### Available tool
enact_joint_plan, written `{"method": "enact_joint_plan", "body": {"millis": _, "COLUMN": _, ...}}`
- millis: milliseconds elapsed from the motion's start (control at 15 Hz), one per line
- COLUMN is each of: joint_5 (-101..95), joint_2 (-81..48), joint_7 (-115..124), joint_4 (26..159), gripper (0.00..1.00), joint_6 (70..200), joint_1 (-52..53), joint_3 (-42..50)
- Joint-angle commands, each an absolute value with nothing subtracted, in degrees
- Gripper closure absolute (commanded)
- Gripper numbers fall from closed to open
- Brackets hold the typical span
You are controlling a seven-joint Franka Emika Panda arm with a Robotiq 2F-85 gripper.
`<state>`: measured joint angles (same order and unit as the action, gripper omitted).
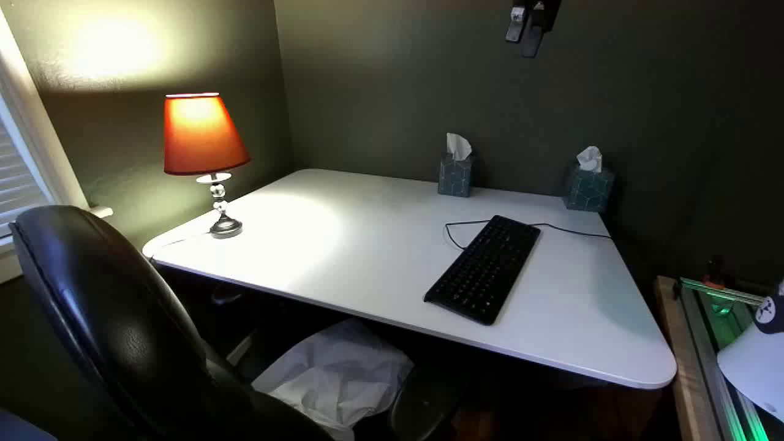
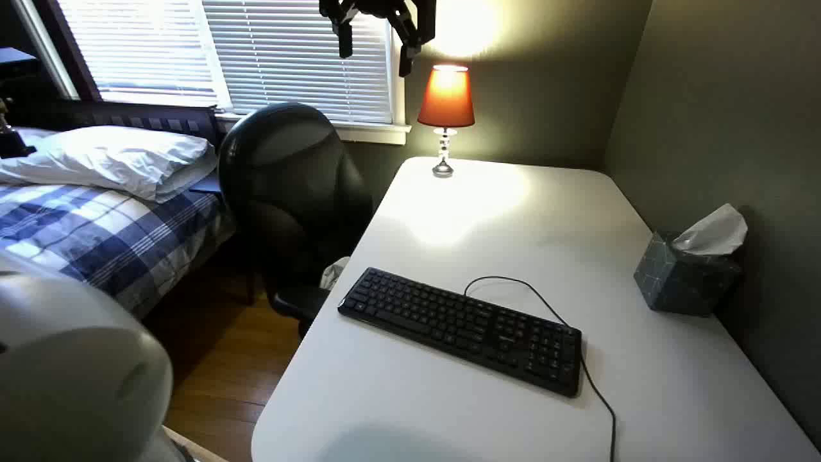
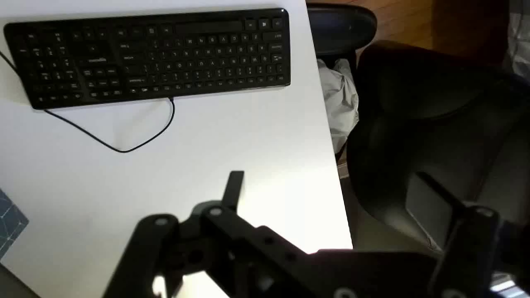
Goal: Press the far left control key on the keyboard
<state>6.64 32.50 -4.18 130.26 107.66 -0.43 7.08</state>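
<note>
The black keyboard [image 1: 484, 269] lies flat on the white desk [image 1: 380, 245] and shows in both exterior views [image 2: 458, 326]. In the wrist view the keyboard [image 3: 145, 58] is at the top left and upside down. Its far left control key [image 3: 277, 23] is at the right end of the space bar row there, uncovered. My gripper [image 1: 524, 40] is high above the desk, well apart from the keyboard. In an exterior view its two fingers [image 2: 376, 59] are spread apart. In the wrist view the gripper [image 3: 331, 186] is wide open with nothing between the fingers.
A lit lamp [image 1: 205, 138] stands at the desk's far end. Tissue boxes [image 1: 455, 176] [image 1: 589, 188] stand along the wall. A thin cable [image 2: 535, 292] loops behind the keyboard. A black chair [image 2: 292, 192] is at the desk's edge, and a bed [image 2: 122, 237] lies beyond it.
</note>
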Motion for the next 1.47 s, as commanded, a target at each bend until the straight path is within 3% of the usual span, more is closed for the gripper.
{"method": "enact_joint_plan", "body": {"millis": 0, "joint_5": 7.0, "joint_2": 32.4, "joint_7": -4.5, "joint_4": 130.1, "gripper": 0.00, "joint_6": 107.5, "joint_1": -1.2, "joint_3": 6.5}}
{"method": "enact_joint_plan", "body": {"millis": 733, "joint_5": 4.4, "joint_2": 28.3, "joint_7": -1.9, "joint_4": 135.5, "gripper": 0.00, "joint_6": 110.2, "joint_1": -0.6, "joint_3": 2.0}}
{"method": "enact_joint_plan", "body": {"millis": 1400, "joint_5": 5.9, "joint_2": 9.0, "joint_7": -3.1, "joint_4": 138.2, "gripper": 0.00, "joint_6": 110.5, "joint_1": 1.7, "joint_3": -0.9}}
